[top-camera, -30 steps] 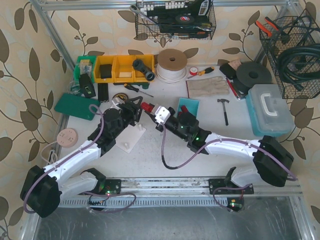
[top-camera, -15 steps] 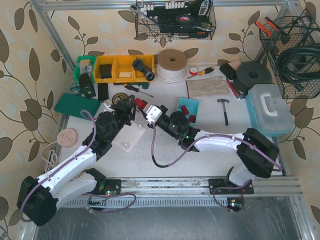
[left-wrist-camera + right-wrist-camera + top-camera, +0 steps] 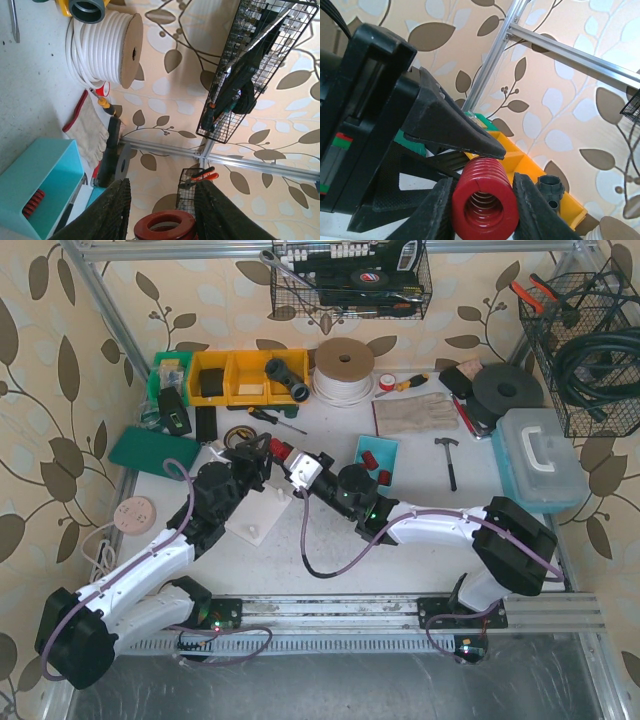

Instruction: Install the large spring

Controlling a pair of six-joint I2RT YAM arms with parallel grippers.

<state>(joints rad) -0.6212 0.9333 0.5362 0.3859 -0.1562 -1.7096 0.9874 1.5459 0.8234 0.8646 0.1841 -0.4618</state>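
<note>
The large red spring [image 3: 277,449] is clamped side-on between my right gripper's [image 3: 291,459] jaws; in the right wrist view the spring [image 3: 482,197] fills the gap of that gripper [image 3: 482,184]. My left gripper [image 3: 262,452] meets it from the left, held above the table. In the left wrist view the spring's end [image 3: 165,222] sits between the left gripper's [image 3: 164,186] spread fingers. One left finger [image 3: 450,132] lies on top of the coils. A white base plate [image 3: 258,515] lies just below the grippers.
A teal tray [image 3: 378,453] with small red springs sits right of the grippers. Yellow bins [image 3: 245,377], a hose spool [image 3: 343,368], screwdrivers [image 3: 268,416], a hammer [image 3: 448,455], a green pad [image 3: 153,450] and a blue case [image 3: 540,460] lie around the back.
The right arm has carried the spring leftward to the left gripper. The left gripper has moved only slightly, and its fingers now straddle the spring's end.
</note>
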